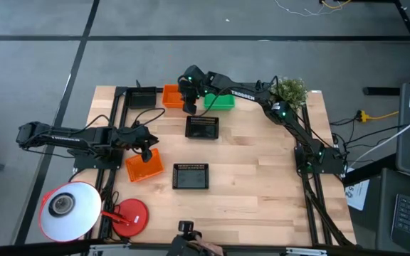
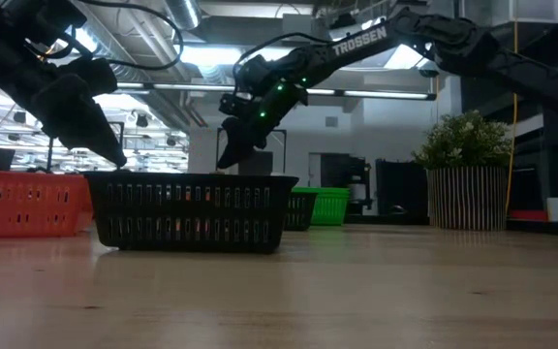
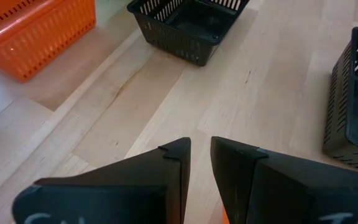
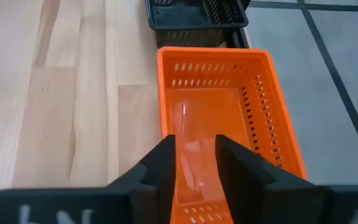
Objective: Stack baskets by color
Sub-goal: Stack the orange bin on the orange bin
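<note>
An orange basket (image 1: 171, 96) sits at the table's far edge between a black basket (image 1: 143, 97) and a green one (image 1: 219, 102). My right gripper (image 4: 196, 158) hangs open over the orange basket's (image 4: 219, 112) near end, pointing down at a slant (image 2: 232, 155). Two more black baskets rest mid-table (image 1: 202, 127) and nearer the front (image 1: 191, 176). A second orange basket (image 1: 144, 165) lies at the left. My left gripper (image 1: 146, 152) waits over its far wall with a narrow gap between the fingers (image 3: 201, 149), and mostly wood shows in that gap.
A potted plant (image 1: 290, 91) stands at the far right corner. A white round lamp (image 1: 70, 210) and a red disc (image 1: 130, 215) sit off the near left corner. Bare wood (image 1: 262, 171) lies on the table's right half.
</note>
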